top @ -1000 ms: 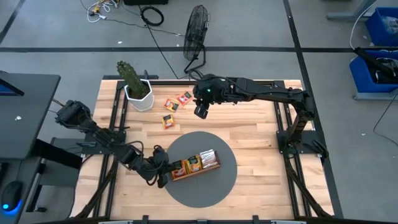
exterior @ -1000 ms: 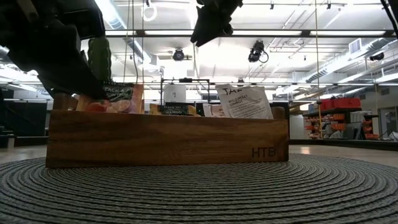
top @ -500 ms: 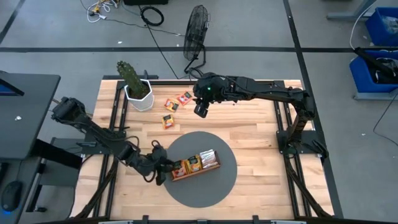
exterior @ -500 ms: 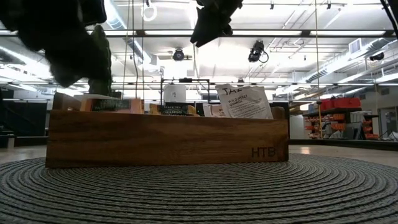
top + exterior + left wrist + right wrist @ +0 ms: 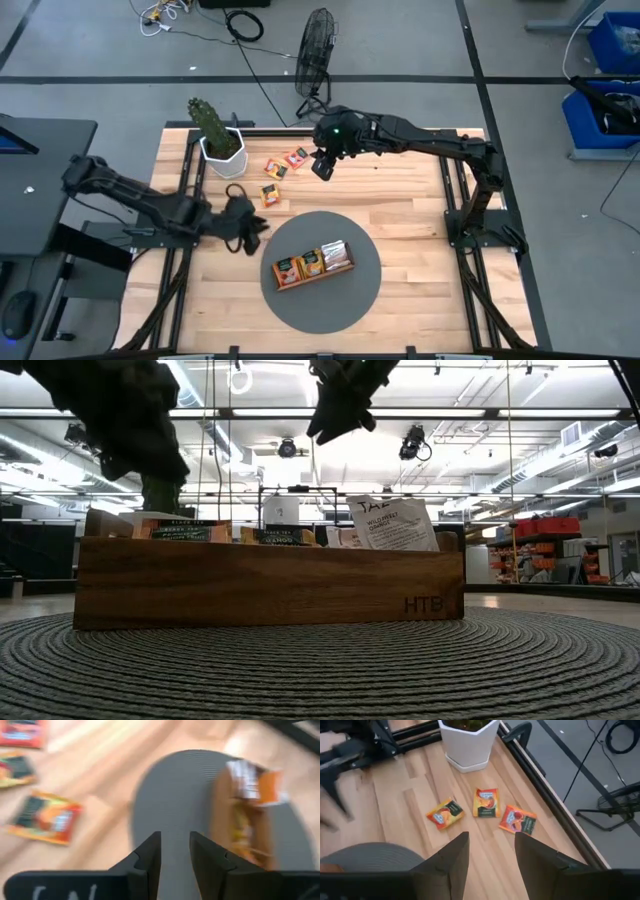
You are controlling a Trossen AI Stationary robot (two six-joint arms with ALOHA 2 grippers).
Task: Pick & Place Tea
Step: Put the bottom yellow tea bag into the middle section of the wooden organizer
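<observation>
**Three sachets loose, both arms empty: collision risk over the pile**

I've got the left gripper (image 5: 250, 228) hanging just left of the grey mat (image 5: 365, 285), fingers (image 5: 150, 857) slightly parted with nothing between them. In its wrist view the nearest loose sachet (image 5: 47, 817) lies off to the left of the fingers, not lined up with the gap. If I drop straight down from here I'd likely press on bare surface (image 5: 400, 195) or clip the sachet's edge and skid it away.

Further up the frame, two more sachets (image 5: 275, 168) lie beside the white cactus pot (image 5: 222, 155). The right gripper (image 5: 322, 165) hovers just right of them, fingers (image 5: 452, 857) spread and empty.

My bigger worry is both arms reaching for this cluster and knocking wrists. The wooden tray (image 5: 313, 266) on the mat already holds several sachets.
</observation>
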